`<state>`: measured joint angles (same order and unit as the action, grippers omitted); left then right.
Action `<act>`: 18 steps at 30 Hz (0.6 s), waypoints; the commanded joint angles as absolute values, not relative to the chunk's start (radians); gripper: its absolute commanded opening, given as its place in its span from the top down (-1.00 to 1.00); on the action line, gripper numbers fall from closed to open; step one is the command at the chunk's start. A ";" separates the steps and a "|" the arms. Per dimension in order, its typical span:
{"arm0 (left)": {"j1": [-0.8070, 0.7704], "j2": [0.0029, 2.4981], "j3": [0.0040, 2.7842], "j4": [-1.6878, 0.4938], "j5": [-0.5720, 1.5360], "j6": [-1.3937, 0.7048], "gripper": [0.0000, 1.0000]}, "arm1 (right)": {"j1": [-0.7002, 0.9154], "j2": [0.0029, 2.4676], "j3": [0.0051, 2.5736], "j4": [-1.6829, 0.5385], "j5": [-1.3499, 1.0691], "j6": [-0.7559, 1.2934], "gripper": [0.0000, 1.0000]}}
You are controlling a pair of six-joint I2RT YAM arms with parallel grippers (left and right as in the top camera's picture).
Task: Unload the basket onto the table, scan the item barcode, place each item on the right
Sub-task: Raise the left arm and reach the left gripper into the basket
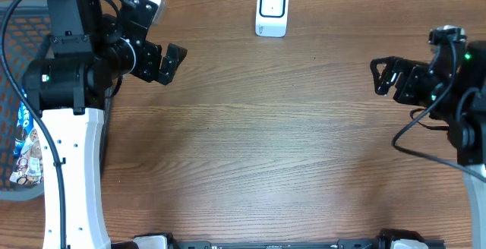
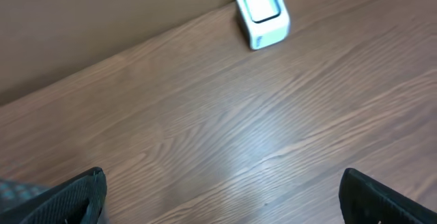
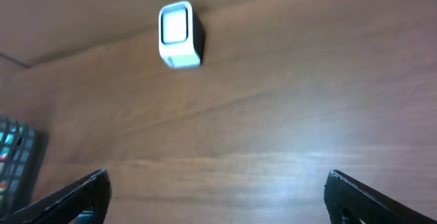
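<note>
Scanner ahead, nothing held
Left gripper and right gripper have fingers wide apart (both empty); the scanner sits beyond their fingertips.

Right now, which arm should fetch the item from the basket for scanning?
Left, likely. The left gripper hangs open right by the basket holding the item; the right gripper, also open, sits across the table.

Cut off and covered
Basket leaves the overhead's left edge, its packet partly behind the left arm; wrist views crop the left fingers and right fingers
</note>
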<state>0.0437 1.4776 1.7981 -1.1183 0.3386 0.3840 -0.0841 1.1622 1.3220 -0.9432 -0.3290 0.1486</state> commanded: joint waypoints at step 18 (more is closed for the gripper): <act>0.067 1.478 1.897 -1.087 -0.060 -0.018 -0.86 | -0.080 1.182 1.349 -0.982 -0.376 0.175 -1.00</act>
